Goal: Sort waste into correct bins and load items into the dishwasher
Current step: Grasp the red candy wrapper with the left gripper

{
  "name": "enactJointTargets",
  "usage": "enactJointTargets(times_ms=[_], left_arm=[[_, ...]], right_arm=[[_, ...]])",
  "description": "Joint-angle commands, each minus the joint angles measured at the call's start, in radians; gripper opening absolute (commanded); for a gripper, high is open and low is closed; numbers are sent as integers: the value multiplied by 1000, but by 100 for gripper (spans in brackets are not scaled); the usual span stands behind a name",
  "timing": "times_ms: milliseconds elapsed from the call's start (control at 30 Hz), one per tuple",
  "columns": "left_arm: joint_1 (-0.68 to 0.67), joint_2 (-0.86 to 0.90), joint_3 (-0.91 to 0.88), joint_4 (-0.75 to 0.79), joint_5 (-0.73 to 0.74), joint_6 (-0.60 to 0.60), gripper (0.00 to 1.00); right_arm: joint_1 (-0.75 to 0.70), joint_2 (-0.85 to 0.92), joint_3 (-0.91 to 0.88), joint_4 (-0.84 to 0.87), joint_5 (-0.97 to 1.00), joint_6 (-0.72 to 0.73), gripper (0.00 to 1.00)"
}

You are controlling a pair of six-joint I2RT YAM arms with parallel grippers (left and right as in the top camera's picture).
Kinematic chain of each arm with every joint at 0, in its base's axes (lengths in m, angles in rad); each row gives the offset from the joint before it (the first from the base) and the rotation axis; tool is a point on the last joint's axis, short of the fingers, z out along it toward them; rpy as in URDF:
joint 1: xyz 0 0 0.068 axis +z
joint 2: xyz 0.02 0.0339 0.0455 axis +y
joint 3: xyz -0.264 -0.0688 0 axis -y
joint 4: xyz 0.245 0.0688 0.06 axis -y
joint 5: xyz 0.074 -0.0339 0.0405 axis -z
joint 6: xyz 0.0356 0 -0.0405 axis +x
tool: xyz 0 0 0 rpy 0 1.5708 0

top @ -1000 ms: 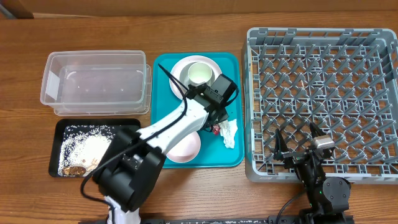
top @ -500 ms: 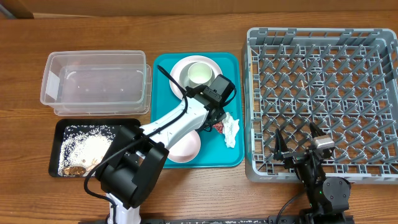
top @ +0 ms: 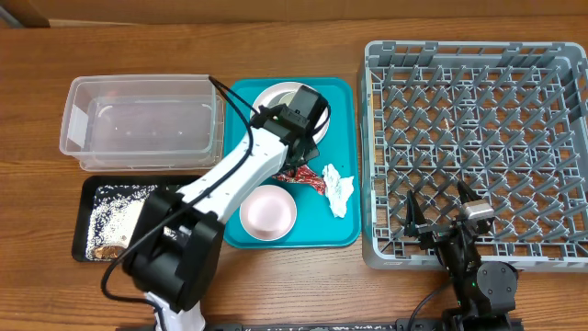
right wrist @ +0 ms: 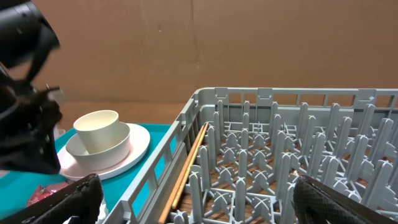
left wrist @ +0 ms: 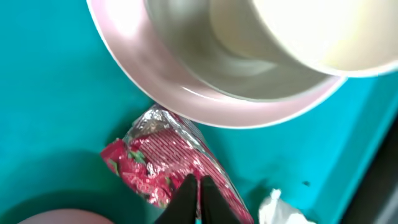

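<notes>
Left gripper [left wrist: 195, 198] is nearly closed above the red wrapper [left wrist: 163, 163], jaws with only a sliver between them, holding nothing. The wrapper is lying on the teal tray [left wrist: 50, 81].

Overhead: left gripper [top: 296, 164] is reaching over the tray's [top: 241, 138] middle, with the wrapper [top: 308, 178] showing just right of the fingertips. Crumpled white napkin [top: 337, 191] is lying just beside the wrapper, on its right; contact between them is unclear. Pink bowl [top: 268, 211] is sitting at the tray's near end, left of the napkin. Pink plate [top: 265, 97] is sitting at the far end with the cream cup [top: 290, 96] on it, both partly hidden under the wrist.

Wrist view is showing the plate [left wrist: 186, 81] right beyond the wrapper, with the cup [left wrist: 323, 31] on top of it.

Right gripper [top: 439, 204] is hovering over the near edge of the grey dish rack [top: 367, 138], jaws spread wide and holding nothing. Its own camera is showing both fingers [right wrist: 74, 199] far apart, and two wooden chopsticks [right wrist: 186, 168] lying in the rack [right wrist: 273, 99] along its left wall.

Clear plastic bin [top: 83, 129] is sitting left of the tray. Black tray [top: 96, 216] with food scraps is sitting nearer than the bin.
</notes>
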Motion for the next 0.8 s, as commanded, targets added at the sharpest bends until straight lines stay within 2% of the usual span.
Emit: enactJointTargets(times_ms=[0, 67, 100, 200, 400, 500, 600, 767], left_arm=[[-5, -31, 20, -23, -10, 49, 15], [-5, -30, 20, -35, 32, 49, 34], [-6, -30, 20, -37, 62, 49, 41], [-10, -29, 19, -37, 135, 18, 50], [-35, -29, -37, -35, 144, -351, 51], [-47, -29, -74, -11, 135, -489, 50], [-61, -29, -98, 19, 134, -544, 50], [-77, -29, -105, 40, 105, -547, 51]], right_arm=[[-3, -11, -11, 5, 3, 2, 100], [-3, -11, -11, 5, 3, 2, 100], [-3, -11, -11, 5, 3, 2, 100], [-3, -11, -11, 5, 3, 2, 100], [-3, -11, -11, 5, 3, 2, 100], [-3, -11, -11, 5, 3, 2, 100], [-3, -11, -11, 5, 3, 2, 100], [-3, -11, -11, 5, 3, 2, 100]])
